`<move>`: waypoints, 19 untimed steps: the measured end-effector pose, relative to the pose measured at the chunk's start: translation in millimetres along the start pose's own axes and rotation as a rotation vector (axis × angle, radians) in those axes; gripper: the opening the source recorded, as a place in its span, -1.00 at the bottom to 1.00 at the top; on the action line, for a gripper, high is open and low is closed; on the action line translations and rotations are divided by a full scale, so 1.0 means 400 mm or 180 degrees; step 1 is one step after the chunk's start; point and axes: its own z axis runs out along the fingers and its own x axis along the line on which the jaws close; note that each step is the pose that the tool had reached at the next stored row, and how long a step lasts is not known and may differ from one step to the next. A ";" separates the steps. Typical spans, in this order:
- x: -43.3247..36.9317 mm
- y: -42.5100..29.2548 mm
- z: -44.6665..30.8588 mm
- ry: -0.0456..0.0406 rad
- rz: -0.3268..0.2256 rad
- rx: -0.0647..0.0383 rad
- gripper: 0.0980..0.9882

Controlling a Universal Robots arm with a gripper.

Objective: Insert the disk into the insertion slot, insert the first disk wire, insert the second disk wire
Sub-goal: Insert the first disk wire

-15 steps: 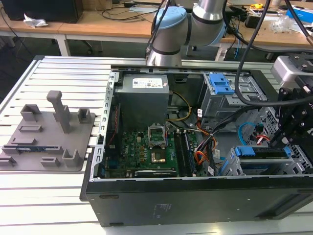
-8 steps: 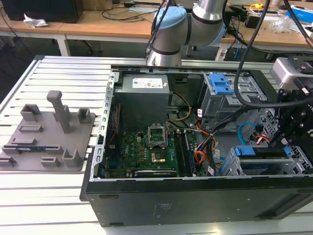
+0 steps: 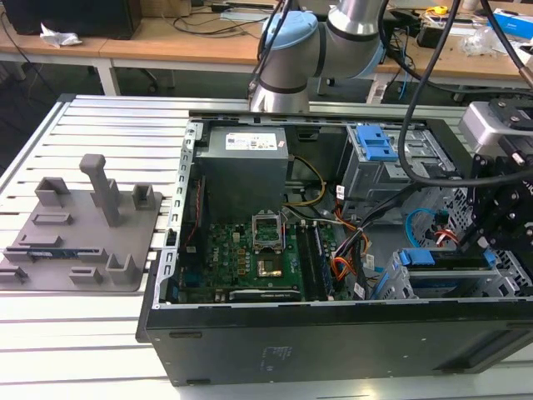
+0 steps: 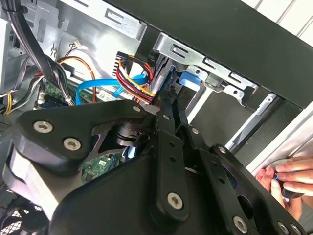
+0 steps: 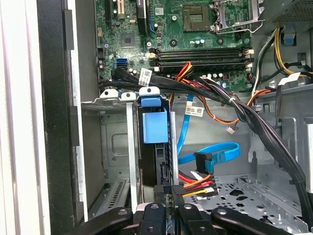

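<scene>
Status: open black desktop computer case (image 3: 333, 333) lies on its side on the slatted metal tabletop (image 3: 83, 333).

The disk (image 3: 441, 260), a flat dark metal hard drive in a bright blue plastic carrier, sits inside the insertion slot (image 3: 400, 287), a silver-grey perforated sheet-metal drive cage. That's at roughly 4 o'clock in the case in the exterior view. In the first wrist view the carrier's blue tab (image 5: 155, 127) looks level with the cage rim (image 5: 115, 105), so I read step one as done.

The gripper (image 3: 473, 243) hangs at 3 o'clock, right above the disk's rear end. Its jaws are drawn narrow in both wrist views (image 5: 166, 193) (image 4: 170, 98).

The black power plug (image 5: 195, 182) on its red, yellow and black wires is at the tips, against the disk's back edge. I can't confirm it's actually pinched or mated. The blue data cable (image 5: 215, 154), flat with a dark plug, lies loose just beside it and isn't connected.

Handling:
- The disk is dense, stiff and shock-sensitive. Hold it by the carrier's side rails, not the label face.
- The wires are limp and springy and will pull a plug off-axis. Grip the rigid plug body, never the leads.
- The plugs are probably keyed, so a skewed push risks damaging the connector.

A person's hand (image 4: 288, 178) is just outside the case wall in the second wrist view.
</scene>
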 end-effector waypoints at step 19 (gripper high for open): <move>-0.002 0.002 -0.054 0.0000 0.0067 0.0001 -0.14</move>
